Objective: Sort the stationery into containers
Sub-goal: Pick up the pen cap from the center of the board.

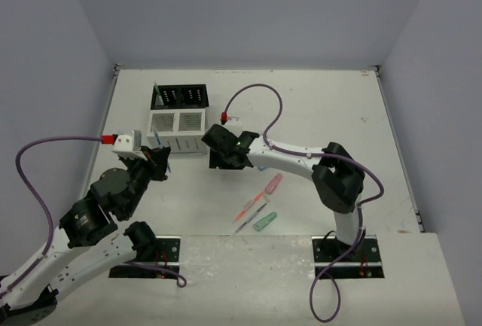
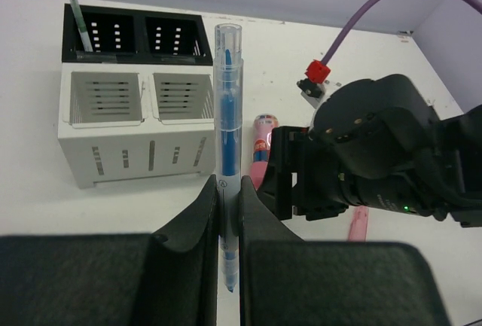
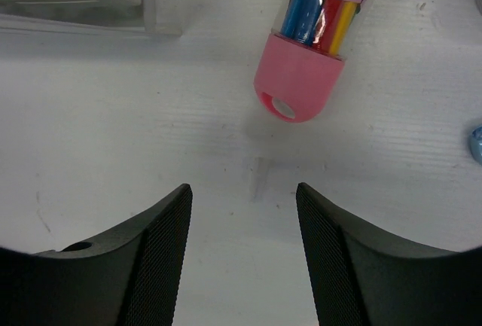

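My left gripper (image 2: 228, 207) is shut on a clear blue pen (image 2: 228, 108) that stands upright between its pads, just in front of the organiser. The organiser has a black slotted rack (image 2: 135, 56) behind a lower white slatted box (image 2: 113, 162). A green pen (image 2: 79, 28) leans in the rack's left cell. My right gripper (image 3: 245, 199) hovers open over bare table, its jaws apart with nothing between them. A pink patterned tube (image 3: 301, 77) with a pink cap lies just beyond its fingertips. In the top view the right gripper (image 1: 220, 159) sits at the box's right front corner, and the left gripper (image 1: 160, 162) at its left front.
A pink capsule (image 1: 273, 184), an orange pen (image 1: 252, 205), a grey pen (image 1: 251, 220) and a green capsule (image 1: 265, 221) lie loose in front of the right arm. A small blue round piece (image 3: 476, 144) shows at the right wrist view's edge. The two grippers are close together.
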